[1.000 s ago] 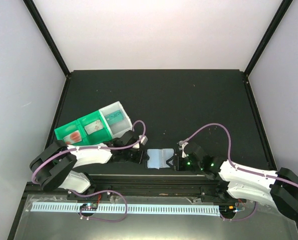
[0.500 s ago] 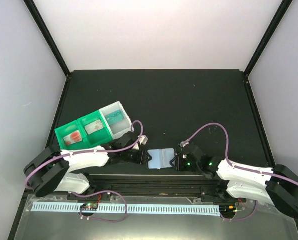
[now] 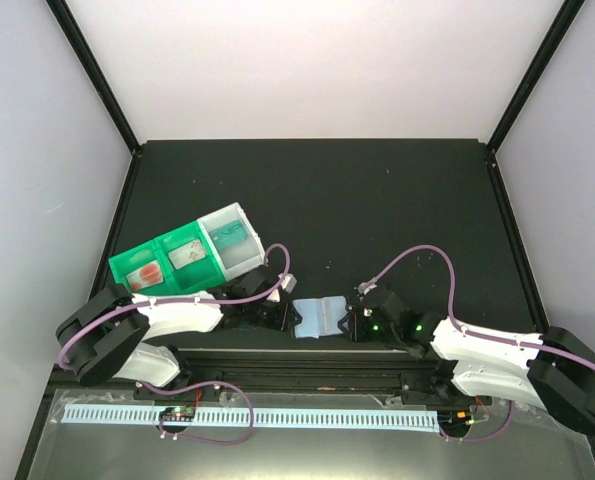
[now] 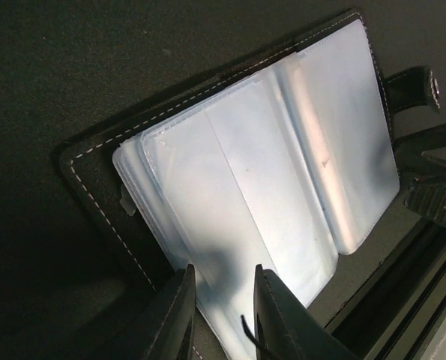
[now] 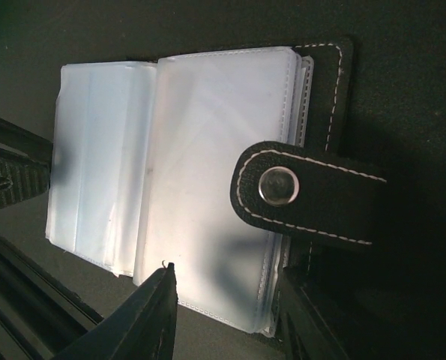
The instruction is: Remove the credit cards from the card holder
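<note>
The card holder [image 3: 320, 317] lies open near the table's front edge, its pale-blue sleeves on a black stitched cover. My left gripper [image 3: 283, 314] is at its left end, open, with the fingers straddling the sleeve edge [image 4: 224, 300]. My right gripper [image 3: 354, 323] is at its right end, open over the right-hand sleeve [image 5: 226, 300], beside the black snap strap [image 5: 279, 184]. The sleeves [image 4: 267, 172] look blank, with no card showing in them. A teal card [image 3: 233, 238] lies in the white bin. A whitish card with reddish print [image 3: 149, 272] lies in the green tray.
The green two-compartment tray [image 3: 167, 245] and the white bin [image 3: 239, 212] stand side by side at the left, just behind my left arm. A black rail [image 3: 297, 355] runs along the table's front edge, close to the holder.
Both grippers have shifted slightly at the two ends of the holder, and the right arm sits a little lower. The holder has barely moved.
</note>
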You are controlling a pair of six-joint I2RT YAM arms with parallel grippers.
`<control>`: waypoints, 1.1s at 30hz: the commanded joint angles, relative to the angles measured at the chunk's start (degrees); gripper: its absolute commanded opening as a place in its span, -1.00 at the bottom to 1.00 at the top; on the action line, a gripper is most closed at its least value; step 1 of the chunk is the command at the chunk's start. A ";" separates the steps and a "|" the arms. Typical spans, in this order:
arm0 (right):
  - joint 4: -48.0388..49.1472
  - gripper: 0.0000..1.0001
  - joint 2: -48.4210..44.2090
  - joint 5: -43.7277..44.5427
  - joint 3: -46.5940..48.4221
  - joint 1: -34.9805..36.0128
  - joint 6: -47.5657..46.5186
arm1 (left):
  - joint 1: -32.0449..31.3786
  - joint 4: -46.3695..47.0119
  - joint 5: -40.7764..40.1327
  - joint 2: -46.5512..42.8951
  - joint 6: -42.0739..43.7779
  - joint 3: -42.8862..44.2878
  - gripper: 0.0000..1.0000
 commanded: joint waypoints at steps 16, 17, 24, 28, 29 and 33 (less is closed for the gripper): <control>-1.58 -0.24 -2.17 1.25 1.95 0.34 0.04 | -0.65 3.28 0.90 0.45 -0.60 -1.58 -0.59; -1.77 -0.24 -2.46 1.33 2.04 0.32 0.13 | -0.72 3.29 1.02 0.45 -0.72 -1.58 -0.59; -0.86 -0.25 -1.97 1.50 1.68 0.32 0.16 | -1.09 3.47 1.36 0.36 -1.26 -1.67 -0.61; 0.61 -0.25 0.03 1.08 1.39 0.26 0.17 | -1.26 3.63 1.22 0.40 -1.51 -1.91 -0.62; 0.89 -0.25 0.32 0.96 1.39 0.31 0.20 | -1.26 3.72 1.25 0.43 -1.52 -1.98 -0.62; 1.50 -0.25 1.65 0.75 1.54 0.25 -0.15 | -1.52 3.90 1.53 0.51 -1.67 -1.95 -0.63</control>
